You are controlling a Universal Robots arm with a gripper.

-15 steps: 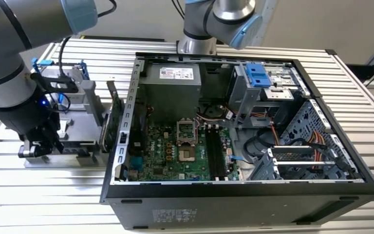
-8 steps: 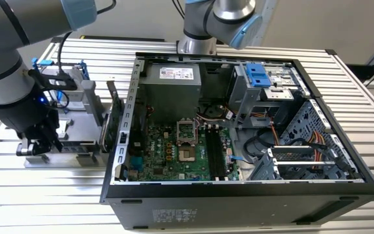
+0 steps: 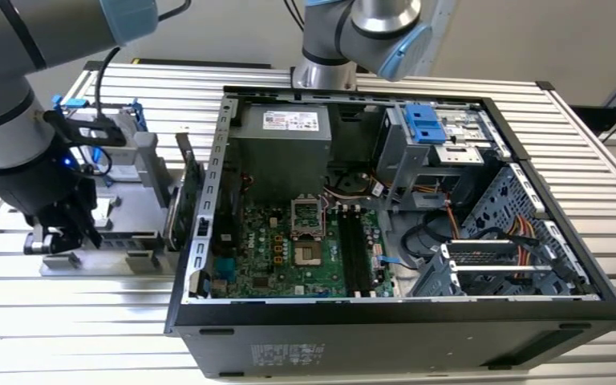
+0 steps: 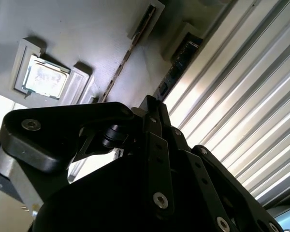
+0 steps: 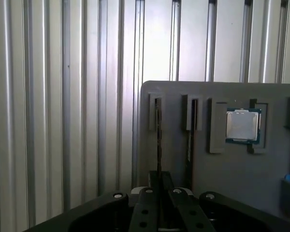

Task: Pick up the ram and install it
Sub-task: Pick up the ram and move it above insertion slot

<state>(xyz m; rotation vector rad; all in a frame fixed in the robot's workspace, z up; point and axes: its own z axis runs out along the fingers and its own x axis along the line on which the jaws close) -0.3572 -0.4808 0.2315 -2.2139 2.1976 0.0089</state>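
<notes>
Grey tray [image 5: 222, 174] on the table [image 5: 48, 121] holds the ram [image 5: 158, 135] edge-on in a slot; claw [image 5: 159, 178] straddles it, hiding one end; cannot tell if it's gripping.

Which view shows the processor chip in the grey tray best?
The first wrist view: the processor chip faces the camera squarely in the grey tray. The second wrist view shows the chip at a slant. In the exterior view the arm stands before much of the tray.
</notes>
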